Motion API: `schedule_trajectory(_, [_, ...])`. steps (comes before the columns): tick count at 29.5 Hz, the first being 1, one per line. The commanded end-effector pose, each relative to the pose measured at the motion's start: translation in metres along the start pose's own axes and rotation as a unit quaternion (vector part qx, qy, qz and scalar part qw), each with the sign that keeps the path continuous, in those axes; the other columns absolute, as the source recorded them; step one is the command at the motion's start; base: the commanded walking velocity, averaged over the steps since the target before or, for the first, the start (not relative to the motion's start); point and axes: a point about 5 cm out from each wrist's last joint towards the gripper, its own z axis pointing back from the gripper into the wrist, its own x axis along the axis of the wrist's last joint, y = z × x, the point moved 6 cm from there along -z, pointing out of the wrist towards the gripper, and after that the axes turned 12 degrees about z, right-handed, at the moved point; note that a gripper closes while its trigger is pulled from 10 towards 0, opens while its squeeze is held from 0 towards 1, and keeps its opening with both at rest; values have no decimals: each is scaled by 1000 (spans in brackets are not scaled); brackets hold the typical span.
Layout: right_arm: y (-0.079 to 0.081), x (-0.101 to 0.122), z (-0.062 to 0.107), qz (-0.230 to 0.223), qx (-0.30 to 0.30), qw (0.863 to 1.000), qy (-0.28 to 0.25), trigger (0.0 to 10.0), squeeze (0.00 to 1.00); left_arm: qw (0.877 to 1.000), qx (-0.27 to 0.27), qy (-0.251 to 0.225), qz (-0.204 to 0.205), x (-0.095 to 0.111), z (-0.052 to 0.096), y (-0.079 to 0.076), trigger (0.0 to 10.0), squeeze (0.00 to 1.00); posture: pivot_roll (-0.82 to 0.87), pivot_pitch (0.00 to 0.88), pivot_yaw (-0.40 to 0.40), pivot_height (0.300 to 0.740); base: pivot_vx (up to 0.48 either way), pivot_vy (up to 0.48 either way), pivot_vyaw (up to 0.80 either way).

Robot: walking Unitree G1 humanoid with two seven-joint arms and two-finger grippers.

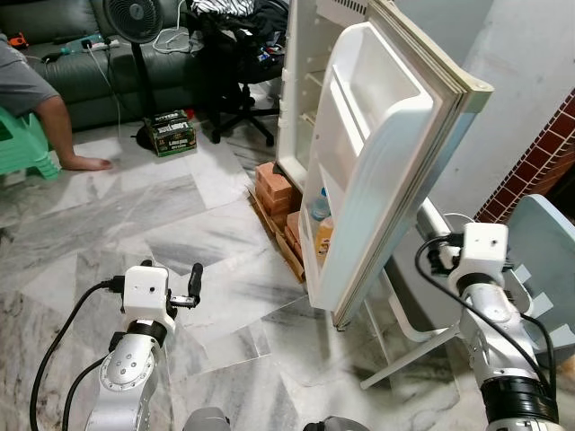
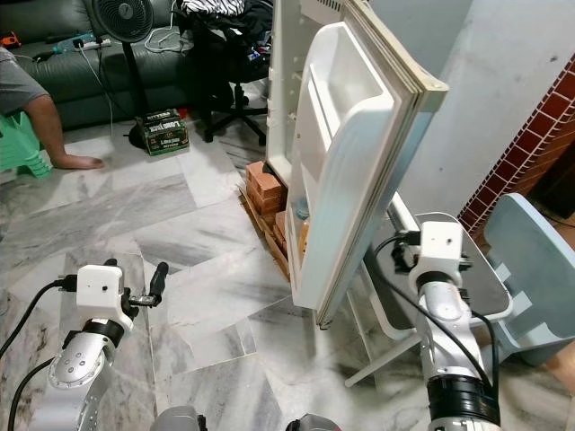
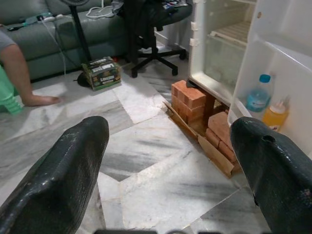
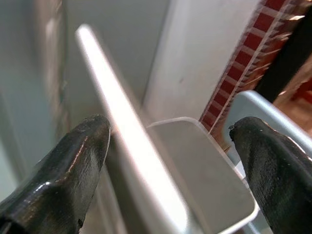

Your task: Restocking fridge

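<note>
Both head views look down from above at the open fridge door (image 1: 386,162), upper centre. The left wrist view faces it low; the right wrist view sits close behind it.

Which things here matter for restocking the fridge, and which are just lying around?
For the job:
- white fridge with open door
- blue-capped clear bottle
- orange bottle

Lying about:
- black pedestal fan
- black office chair
- green cardboard box

person (image 1: 36,99) cut off, fridge (image 1: 359,135) top cropped
</note>
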Motion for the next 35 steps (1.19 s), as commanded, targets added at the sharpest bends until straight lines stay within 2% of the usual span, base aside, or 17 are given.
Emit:
schedule_trajectory(1, [-6, 19, -6, -9, -16, 999, -27, 10000, 722, 1000, -2, 7, -3, -2, -1, 0, 10000, 0, 85, 0, -22, 740, 0, 0, 0])
schedule_trajectory(2, [-6, 21, -7, -11, -17, 999, -29, 10000, 722, 1000, -2, 7, -3, -2, -1, 0, 10000, 0, 88, 0, -22, 740, 0, 0, 0])
schedule_trajectory(5, [-8, 51, -21, -36, -27, 997, -62, 10000, 702, 1000, -1, 6, -4, -1, -1, 0, 10000, 0, 92, 0, -23, 740, 0, 0, 0])
schedule_trajectory(7, [-6, 59, -23, -46, -26, 996, -71, 10000, 702, 1000, -1, 6, -4, -1, -2, 0, 10000, 0, 96, 0, -24, 740, 0, 0, 0])
schedule_trajectory(8, [-3, 64, -25, -50, -21, 996, -77, 10000, 647, 1000, -1, 6, -4, -1, -2, 0, 10000, 0, 96, 0, -24, 740, 0, 0, 0])
schedule_trajectory(9, [3, 76, -27, -58, -12, 994, -90, 7098, 357, 1000, 0, 6, -4, -2, -2, 0, 10000, 0, 100, 0, -26, 740, 0, 0, 0])
schedule_trajectory(10, [5, 80, -28, -62, -9, 994, -95, 7098, 357, 1000, 0, 6, -4, -2, -1, 0, 10000, 0, 101, 0, -26, 740, 0, 0, 0])
schedule_trajectory(11, [11, 88, -29, -72, -4, 992, -102, 0, 0, 1000, 0, 6, -4, -1, -1, 0, 10000, 0, 101, 0, -26, 740, 0, 0, 0])
schedule_trajectory(19, [43, 116, -33, -106, 24, 986, -127, 0, 0, 1000, -2, 6, -4, -2, -2, -1, 10000, 0, 103, 0, -23, 740, 0, 0, 0])
schedule_trajectory(22, [61, 129, -33, -121, 44, 982, -136, 0, 0, 1000, -2, 6, -3, -2, -2, -2, 10000, 0, 105, 0, -25, 740, 0, 0, 0])
schedule_trajectory(25, [66, 134, -33, -119, 47, 982, -140, 0, 0, 1000, -2, 6, -3, -2, -2, -2, 10000, 0, 105, 0, -25, 740, 0, 0, 0])
schedule_trajectory(30, [63, 133, -36, -93, 30, 985, -140, 0, 0, 1000, -1, 6, -3, -2, -1, -2, 10000, 0, 108, 0, -28, 740, 0, 0, 0])
schedule_trajectory(33, [47, 121, -39, -82, 14, 988, -130, 0, 0, 1000, 2, 5, -3, -2, 0, -1, 10000, 0, 113, 0, -35, 740, 0, 0, 0])
schedule_trajectory(35, [43, 117, -39, -77, 12, 989, -127, 0, 0, 1000, 3, 6, -3, -2, 0, 0, 10000, 0, 113, 0, -35, 740, 0, 0, 0])
